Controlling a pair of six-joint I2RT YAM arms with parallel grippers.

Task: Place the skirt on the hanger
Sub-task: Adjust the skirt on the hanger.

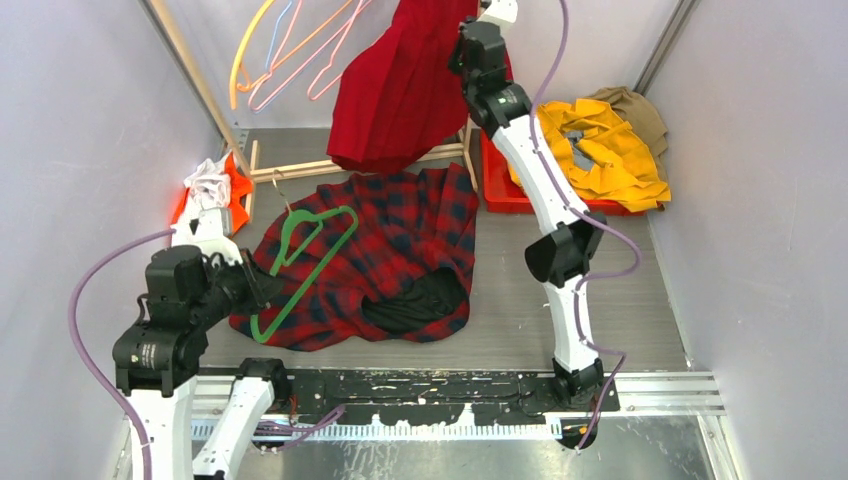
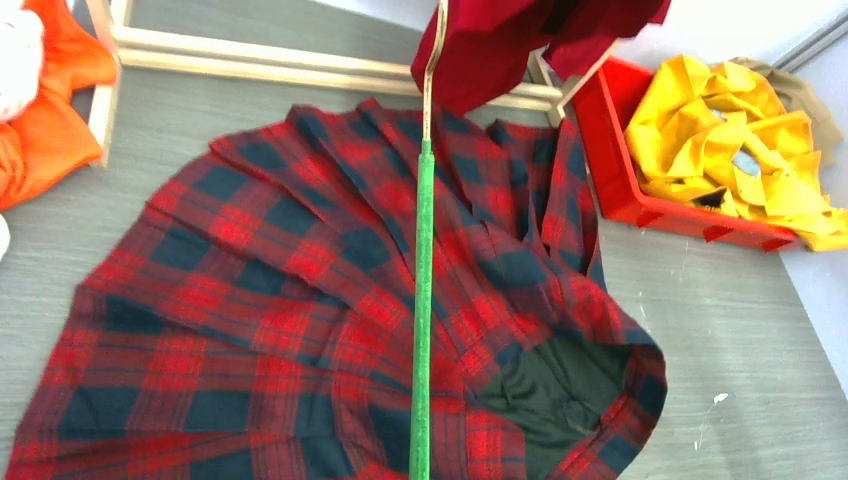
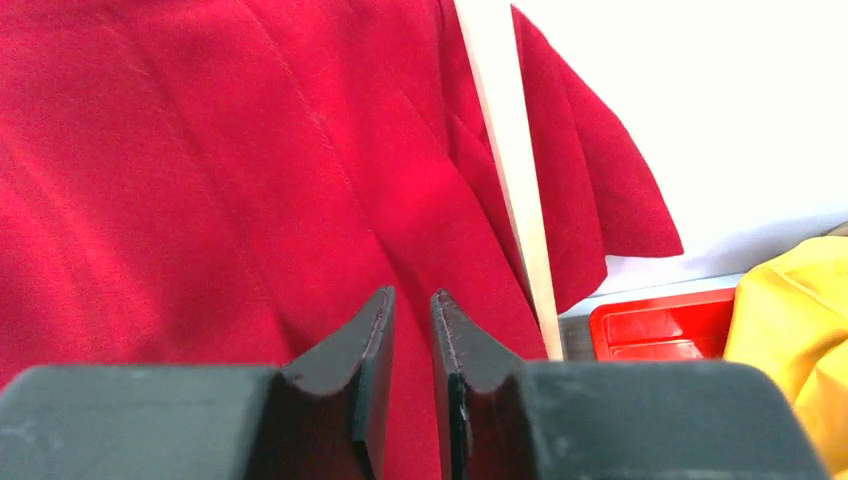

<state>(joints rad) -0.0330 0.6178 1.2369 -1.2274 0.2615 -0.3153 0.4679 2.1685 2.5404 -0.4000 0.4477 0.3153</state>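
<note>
Below and right of the right gripper [image 3: 412, 300], a red bin [image 1: 497, 190] holds crumpled yellow cloth [image 1: 610, 150], with almost no bare table [image 1: 520, 290] between it and the plaid garment [image 1: 400, 240]. Straight ahead of that gripper hangs the skirt [image 1: 400, 90], a pale wooden post [image 3: 510, 150] just to its right; the jaws stand nearly together with a thin slit, and whether fabric is caught I cannot tell. The left gripper [image 1: 262, 288] is clamped on the green hanger [image 1: 310, 265] over the plaid
</note>
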